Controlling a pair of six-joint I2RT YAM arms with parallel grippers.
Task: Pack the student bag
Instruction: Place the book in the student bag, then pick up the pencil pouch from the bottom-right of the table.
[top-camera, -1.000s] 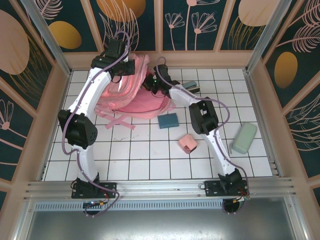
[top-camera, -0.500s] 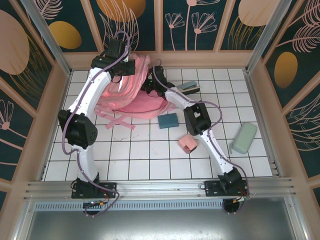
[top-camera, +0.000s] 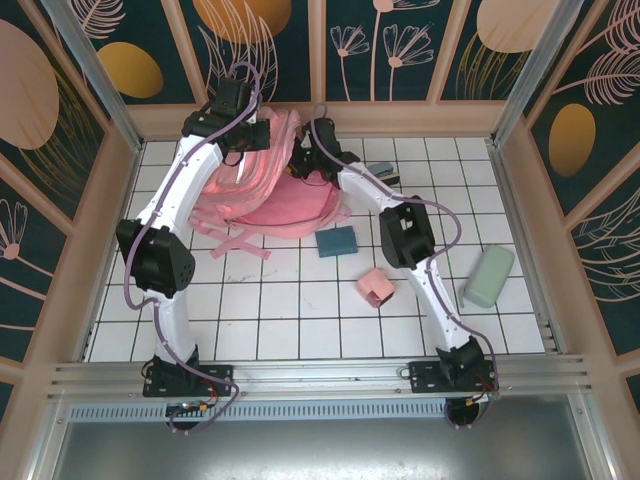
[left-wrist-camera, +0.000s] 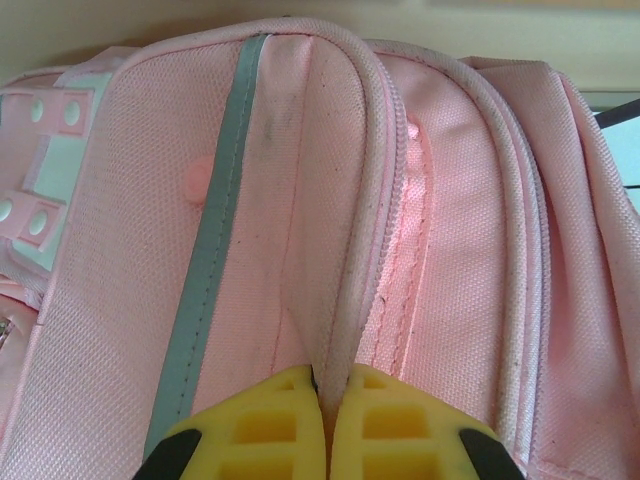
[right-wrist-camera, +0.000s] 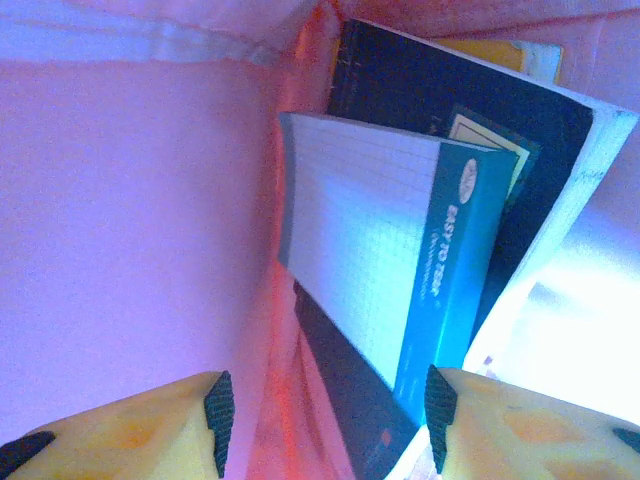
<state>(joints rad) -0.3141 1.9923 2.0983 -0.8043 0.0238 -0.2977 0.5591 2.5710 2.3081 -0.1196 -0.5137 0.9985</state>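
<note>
Large soft pink fabric backpack (top-camera: 262, 190) lies far back, left of centre, left gripper (left-wrist-camera: 328, 405) pinching its zipper rim, right gripper (right-wrist-camera: 325, 420) inside, jaws apart before a teal-spined gridded notepad (right-wrist-camera: 370, 260); likely the drop-off step, next needs a straight withdrawal without snagging.

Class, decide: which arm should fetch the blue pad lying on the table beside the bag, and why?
Right. The right gripper stands open inside the student bag, nearer the blue pad; the left gripper is shut on the bag's rim, likely holding it open.
</note>
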